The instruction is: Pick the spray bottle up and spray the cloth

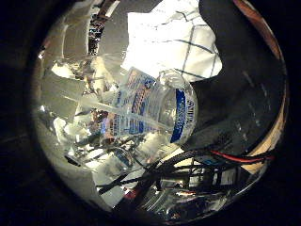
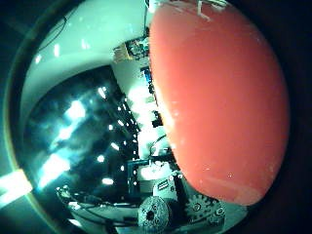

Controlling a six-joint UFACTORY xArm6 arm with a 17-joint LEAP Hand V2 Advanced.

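Note:
The spray bottle (image 1: 150, 106) is clear plastic with a blue and white label and lies close against the palm. Its red top (image 2: 219, 97) fills much of the thumb side view. White parts of my right hand (image 1: 66, 61) curl round the bottle's far side, and some show through the clear plastic. A geared part of the hand (image 2: 156, 214) sits beside the red top. The cloth (image 1: 174, 42) is white with thin dark grid lines. It lies flat on the dark table (image 1: 244, 84) beyond the bottle, apart from it.
The table's glossy dark surface (image 2: 73, 141) reflects ceiling lights. A pale strip (image 1: 270, 136) runs along the table's edge. Lit room clutter (image 2: 141, 97) shows in the distance past the red top.

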